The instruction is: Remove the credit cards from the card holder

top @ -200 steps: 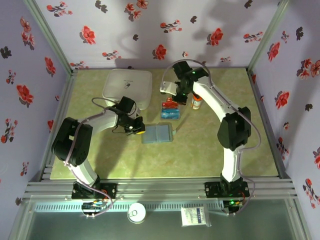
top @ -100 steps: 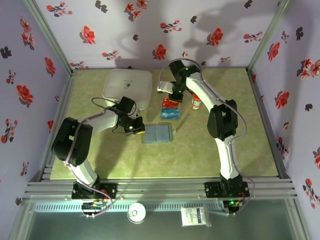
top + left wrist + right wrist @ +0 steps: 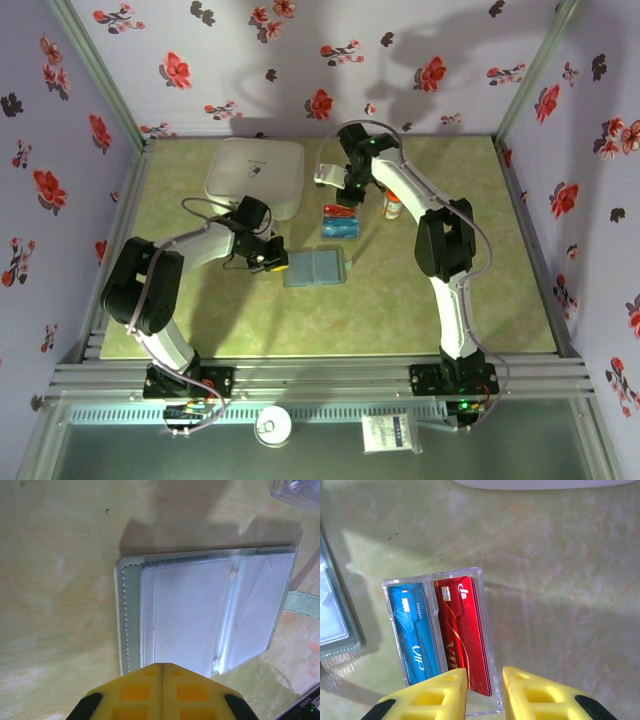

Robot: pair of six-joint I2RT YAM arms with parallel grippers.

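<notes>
The slate grey-blue card holder (image 3: 315, 268) lies open on the table, and its clear sleeves (image 3: 200, 615) look bare. My left gripper (image 3: 268, 260) is shut, its tips (image 3: 161, 666) at the holder's left edge. Two credit cards, a blue card (image 3: 412, 635) and a red card (image 3: 462, 630), lie side by side in a clear plastic tray (image 3: 482, 575). My right gripper (image 3: 484, 680) hovers over the red card's end with its jaws a little apart and nothing gripped between them. From above, this gripper (image 3: 349, 199) sits at the tray's far end (image 3: 357, 222).
A large white box (image 3: 255, 175) stands at the back left, close to the tray. A small bottle (image 3: 393, 207) stands just right of the tray. The holder's thin strap (image 3: 302, 604) sticks out to its right. Floral walls close in the green table.
My right arm swung left and came down over the tray, its jaws went from shut to slightly open, and the red card now lies in the tray. The left arm has not moved.
</notes>
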